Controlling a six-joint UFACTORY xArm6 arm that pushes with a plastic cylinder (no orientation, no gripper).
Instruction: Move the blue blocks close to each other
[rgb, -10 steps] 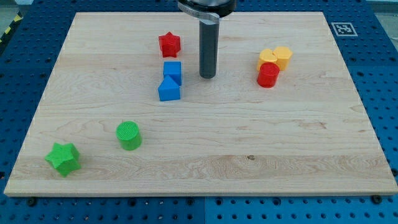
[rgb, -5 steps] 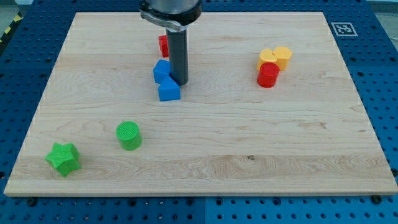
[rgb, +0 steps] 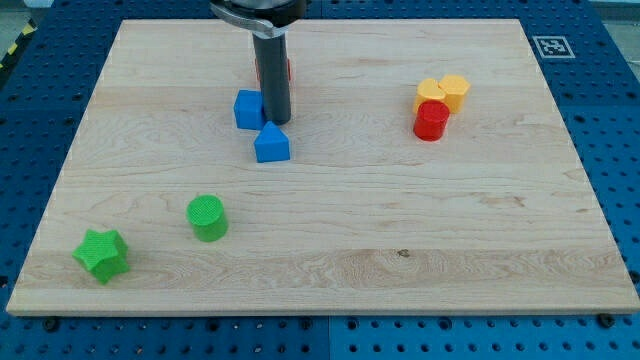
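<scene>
Two blue blocks lie left of the board's middle. A blue cube (rgb: 248, 109) sits up and to the left of a blue block with a pointed top (rgb: 271, 144); a small gap parts them. My tip (rgb: 276, 120) stands against the cube's right side, just above the pointed blue block. The dark rod rises from there to the view's top and hides most of a red star block (rgb: 287, 68) behind it.
A red cylinder (rgb: 431, 120) and two yellow blocks (rgb: 443, 92) cluster at the right. A green cylinder (rgb: 207, 217) and a green star block (rgb: 102, 254) lie at the lower left. A marker tag (rgb: 550, 45) sits beside the wooden board's (rgb: 400, 250) top right corner.
My tip has moved left from right of the blue blocks and pushed the blue cube left and slightly up, away from the pointed blue block. The rod now covers the red star.
</scene>
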